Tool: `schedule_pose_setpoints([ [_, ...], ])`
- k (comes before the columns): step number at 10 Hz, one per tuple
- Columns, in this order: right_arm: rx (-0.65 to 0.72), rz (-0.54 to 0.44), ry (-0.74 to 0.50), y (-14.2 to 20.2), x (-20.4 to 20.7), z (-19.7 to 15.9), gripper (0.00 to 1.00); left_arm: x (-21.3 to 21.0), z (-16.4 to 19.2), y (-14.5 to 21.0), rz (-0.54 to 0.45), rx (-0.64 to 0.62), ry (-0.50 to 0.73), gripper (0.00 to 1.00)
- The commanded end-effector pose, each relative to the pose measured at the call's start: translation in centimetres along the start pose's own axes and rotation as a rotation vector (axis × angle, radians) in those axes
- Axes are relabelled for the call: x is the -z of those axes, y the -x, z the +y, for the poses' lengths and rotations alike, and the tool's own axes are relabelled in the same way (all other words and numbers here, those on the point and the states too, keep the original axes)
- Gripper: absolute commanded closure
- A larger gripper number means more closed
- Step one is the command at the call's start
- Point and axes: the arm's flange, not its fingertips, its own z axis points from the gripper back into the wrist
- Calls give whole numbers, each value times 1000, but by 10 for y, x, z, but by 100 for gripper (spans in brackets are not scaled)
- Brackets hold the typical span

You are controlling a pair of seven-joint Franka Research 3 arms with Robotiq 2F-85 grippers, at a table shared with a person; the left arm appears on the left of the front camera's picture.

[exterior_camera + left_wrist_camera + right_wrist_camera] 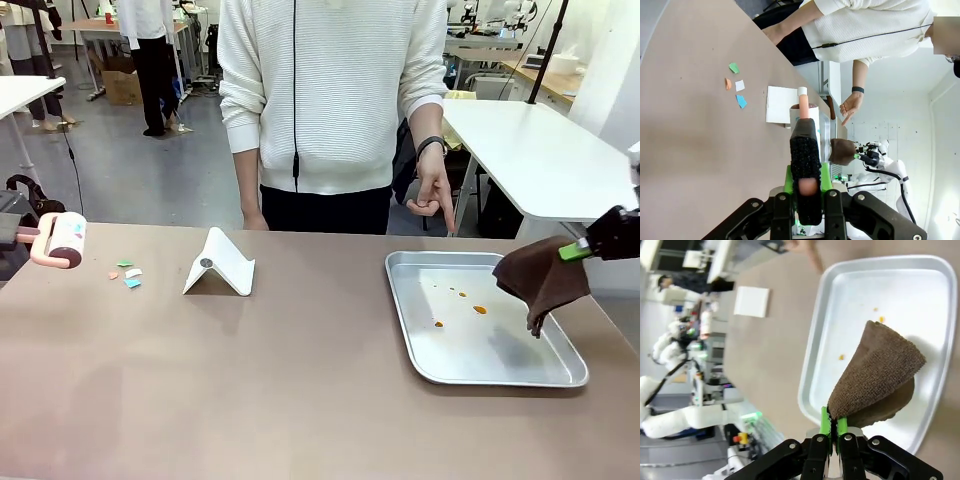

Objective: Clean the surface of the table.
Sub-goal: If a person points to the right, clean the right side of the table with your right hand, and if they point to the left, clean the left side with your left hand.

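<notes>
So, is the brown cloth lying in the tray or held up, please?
Held up: the right gripper pinches one edge, and the cloth hangs folded over the tray, casting a shadow there.

You have a steel tray (500, 375) at the right, orange drips (479, 310) in it; a brown cloth (545, 280) hangs above its right side; a white folded stand (222, 268) sits near coloured paper scraps (129, 276); a pink lint roller (64, 240) at far left.
</notes>
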Motion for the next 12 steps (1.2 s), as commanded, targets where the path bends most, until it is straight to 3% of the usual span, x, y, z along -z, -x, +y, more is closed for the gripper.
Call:
schedule_pose_setpoints([
  [1,-27,7,116,-17,23,-20,95,-2,-3,2,4,4,8,100],
  [5,-21,13,165,-28,73,-52,95,-2,-3,2,4,4,8,100],
  [8,-38,33,107,-20,106,-57,95,-2,-3,2,4,4,8,100],
  [9,-44,38,100,-20,115,-59,100,-2,-3,2,4,4,8,100],
  [12,-74,-5,92,-21,133,-59,100,-2,-3,2,4,4,8,100],
])
